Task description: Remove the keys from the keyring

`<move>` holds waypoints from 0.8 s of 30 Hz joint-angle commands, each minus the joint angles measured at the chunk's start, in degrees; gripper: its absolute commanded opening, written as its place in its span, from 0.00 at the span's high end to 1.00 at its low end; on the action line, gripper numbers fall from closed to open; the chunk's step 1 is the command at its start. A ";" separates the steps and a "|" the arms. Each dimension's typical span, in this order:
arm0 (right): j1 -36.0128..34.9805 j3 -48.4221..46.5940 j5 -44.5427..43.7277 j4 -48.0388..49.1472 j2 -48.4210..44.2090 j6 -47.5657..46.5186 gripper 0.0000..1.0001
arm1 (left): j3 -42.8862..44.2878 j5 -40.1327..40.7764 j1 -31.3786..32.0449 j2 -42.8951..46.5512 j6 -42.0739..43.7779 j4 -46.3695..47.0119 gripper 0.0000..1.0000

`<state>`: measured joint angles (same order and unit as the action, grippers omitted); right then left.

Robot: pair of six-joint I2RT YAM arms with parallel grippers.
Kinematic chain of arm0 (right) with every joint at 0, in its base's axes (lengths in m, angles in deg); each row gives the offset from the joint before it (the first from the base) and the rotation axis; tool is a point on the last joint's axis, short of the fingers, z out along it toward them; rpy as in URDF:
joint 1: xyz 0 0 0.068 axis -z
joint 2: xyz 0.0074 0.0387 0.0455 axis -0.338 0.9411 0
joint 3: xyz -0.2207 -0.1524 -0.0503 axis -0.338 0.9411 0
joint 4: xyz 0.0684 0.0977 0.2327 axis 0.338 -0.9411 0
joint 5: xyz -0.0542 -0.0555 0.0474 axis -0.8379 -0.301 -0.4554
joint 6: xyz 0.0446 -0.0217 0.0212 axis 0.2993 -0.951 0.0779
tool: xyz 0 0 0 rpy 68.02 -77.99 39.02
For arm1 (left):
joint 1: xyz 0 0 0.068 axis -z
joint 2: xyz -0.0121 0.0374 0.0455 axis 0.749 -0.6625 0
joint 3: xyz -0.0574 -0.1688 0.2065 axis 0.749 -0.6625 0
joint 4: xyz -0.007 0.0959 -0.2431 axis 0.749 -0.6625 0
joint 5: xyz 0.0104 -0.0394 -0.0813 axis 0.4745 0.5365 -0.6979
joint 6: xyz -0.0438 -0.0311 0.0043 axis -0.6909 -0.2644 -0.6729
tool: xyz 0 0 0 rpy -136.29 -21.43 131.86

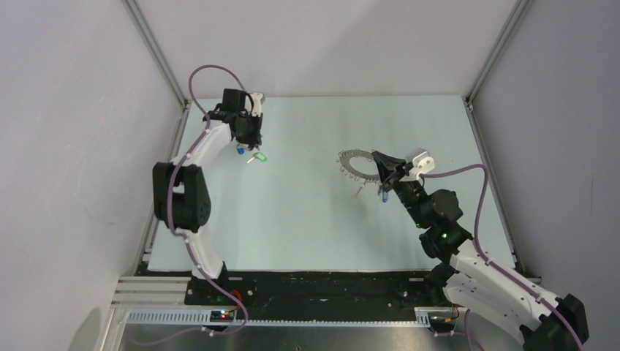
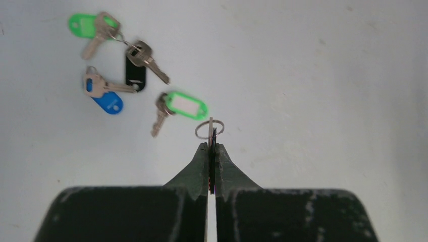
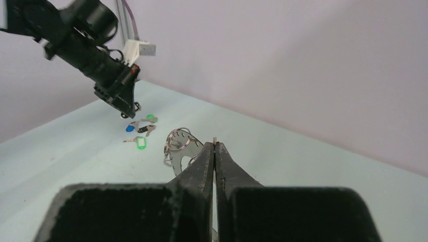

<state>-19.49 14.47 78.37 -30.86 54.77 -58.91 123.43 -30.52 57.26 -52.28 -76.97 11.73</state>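
**Ring to the right, dropped keys just below the left arm**

The left pincer [image 2: 212,148] is pressed together on a thin flat piece seen edge-on, most likely a key, with a small round wire loop [image 2: 209,129] poking out past its tips. Four small silver metal keys [image 2: 179,107] with green, black and blue oblong plastic tags lie loose on the pale table [image 1: 307,227], just ahead of those tips and to their left.

The flat grey washer-shaped keyring [image 1: 357,162], fringed with wire loops, sits well apart to the right. The right pincer [image 3: 215,146] is clamped on its rim and holds it above the table. The ring reaches from that grip toward the left arm, so I'd say the left arm must cross over for the next key.
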 commanded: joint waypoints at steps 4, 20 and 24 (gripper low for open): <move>1.03 -0.76 -3.10 -3.28 -6.00 0.93 1.00 | 10.00 2.74 -2.44 -10.49 -2.34 1.35 0.99; 7.54 -4.55 -7.82 -11.56 -4.00 4.17 1.00 | 10.68 6.50 -2.59 -3.01 -8.01 3.28 0.00; 11.08 -7.26 -6.00 -11.74 0.94 5.69 1.00 | 3.57 4.76 -2.31 8.73 -9.24 4.50 0.00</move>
<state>-11.03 12.81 71.35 -44.37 52.76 -55.72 130.69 -25.01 54.53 -57.61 -83.90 13.39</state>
